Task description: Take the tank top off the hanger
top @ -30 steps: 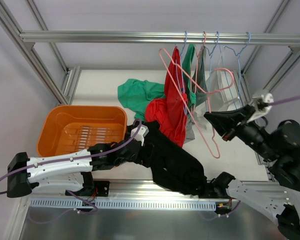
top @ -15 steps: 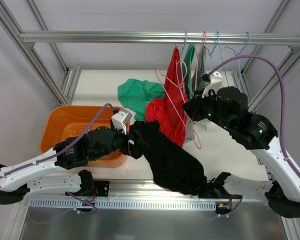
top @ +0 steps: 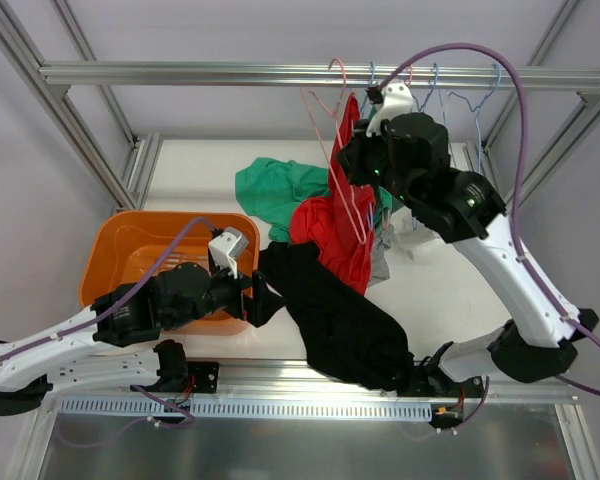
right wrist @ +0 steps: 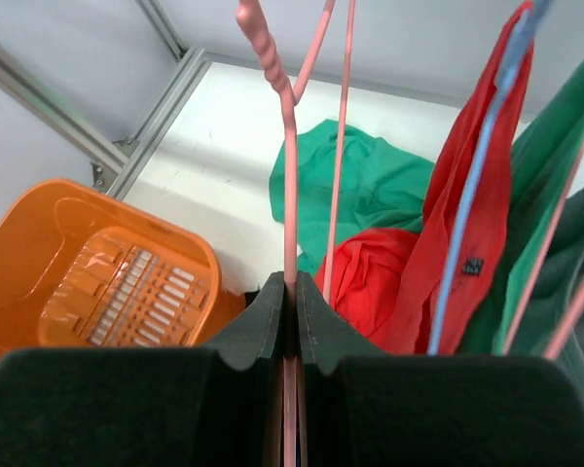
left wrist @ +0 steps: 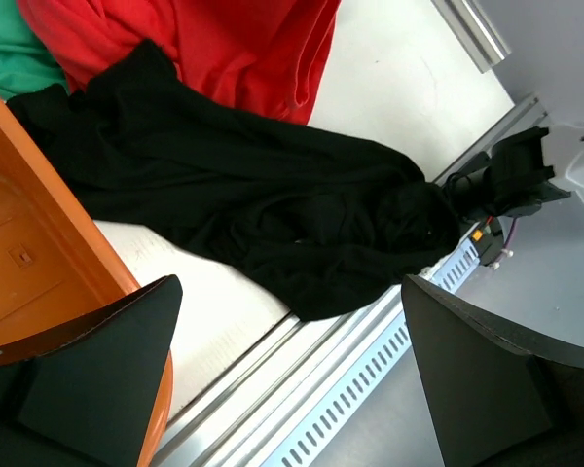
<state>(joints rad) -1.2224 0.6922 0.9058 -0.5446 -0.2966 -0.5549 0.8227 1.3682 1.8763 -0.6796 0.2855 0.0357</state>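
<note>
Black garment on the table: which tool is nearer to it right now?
Left. The left tool is open, well above the table near the black garment's upper end; the right tool is up near the rail, shut on the pink hanger.

Black tank top (top: pixel 345 320), pink hanger (right wrist: pixel 289 195), orange basket (top: pixel 120 225), green shirt (top: pixel 275 185)

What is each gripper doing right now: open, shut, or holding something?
Left gripper: open, holding nothing.
Right gripper: shut on the pink hanger.

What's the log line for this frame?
left gripper: open, raised near black tank top | right gripper: shut on pink hanger, raised | state: top off hanger
</note>
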